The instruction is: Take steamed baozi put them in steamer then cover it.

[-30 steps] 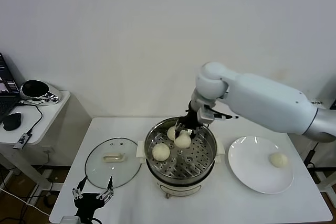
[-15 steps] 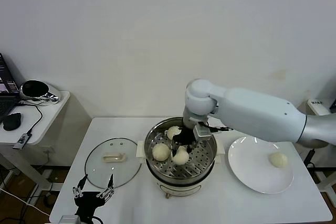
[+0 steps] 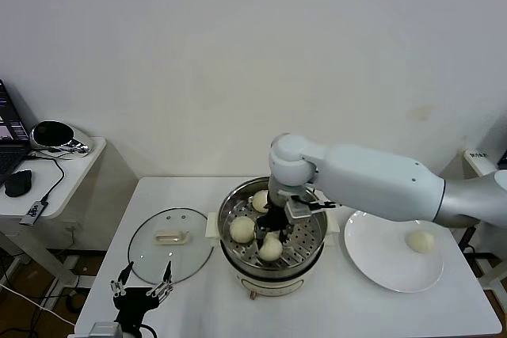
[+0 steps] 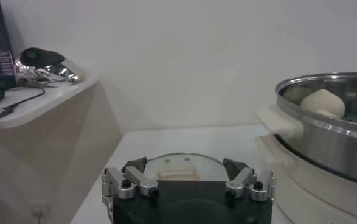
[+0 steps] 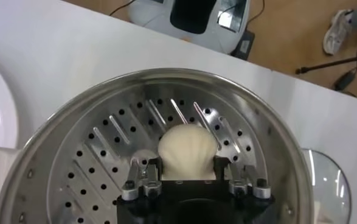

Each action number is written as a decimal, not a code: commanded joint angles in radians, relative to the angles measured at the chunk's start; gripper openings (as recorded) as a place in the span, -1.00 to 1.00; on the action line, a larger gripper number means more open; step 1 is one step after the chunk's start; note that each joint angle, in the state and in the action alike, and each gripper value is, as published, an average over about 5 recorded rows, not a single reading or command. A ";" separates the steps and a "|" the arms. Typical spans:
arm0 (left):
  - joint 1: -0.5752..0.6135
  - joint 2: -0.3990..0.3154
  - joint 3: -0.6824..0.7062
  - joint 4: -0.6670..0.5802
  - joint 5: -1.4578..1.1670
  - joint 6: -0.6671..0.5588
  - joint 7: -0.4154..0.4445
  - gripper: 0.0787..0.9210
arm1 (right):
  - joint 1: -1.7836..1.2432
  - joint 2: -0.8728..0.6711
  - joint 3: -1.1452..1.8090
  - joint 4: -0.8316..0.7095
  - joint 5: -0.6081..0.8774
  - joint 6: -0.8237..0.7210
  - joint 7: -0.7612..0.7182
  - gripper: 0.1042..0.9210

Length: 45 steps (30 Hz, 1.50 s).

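The steamer (image 3: 301, 271) stands mid-table with its perforated tray (image 5: 99, 158) showing. Two baozi lie in it, one at the back (image 3: 259, 199) and one at the left (image 3: 242, 229). My right gripper (image 3: 273, 231) reaches down into the pot and is opening around a third baozi (image 3: 270, 248), still between its fingers just above the tray's front part in the right wrist view (image 5: 187, 149). A fourth baozi (image 3: 420, 241) lies on the white plate (image 3: 380, 263). The cover (image 3: 170, 244) lies flat on the table left of the steamer. My left gripper (image 3: 142, 290) is open and parked in front of the cover (image 4: 178, 165).
A side table (image 3: 55, 172) at the far left holds a shiny dark object (image 3: 55, 136), a mouse (image 3: 17, 183) and cables. The plate is close to the steamer's right side. The table's front edge is just under my left gripper.
My right gripper has carried the baozi from the back of the steamer toward its front and lowered it nearly to the tray. The left arm has not moved.
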 commanded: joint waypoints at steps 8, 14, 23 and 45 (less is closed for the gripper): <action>-0.010 0.001 -0.001 0.017 -0.004 0.003 0.003 0.77 | 0.050 -0.048 0.020 0.019 0.057 -0.069 0.033 0.68; -0.008 0.007 -0.001 0.015 -0.004 0.004 0.006 0.77 | 0.165 -0.155 0.069 0.011 0.171 -0.223 0.025 0.76; -0.001 0.020 -0.003 -0.003 -0.009 0.007 0.009 0.77 | 0.309 -0.414 0.005 -0.042 0.403 -0.789 -0.006 0.76; 0.048 0.032 0.023 -0.010 -0.013 0.017 0.023 0.77 | -0.481 -0.633 0.607 -0.191 -0.135 -0.915 0.097 0.76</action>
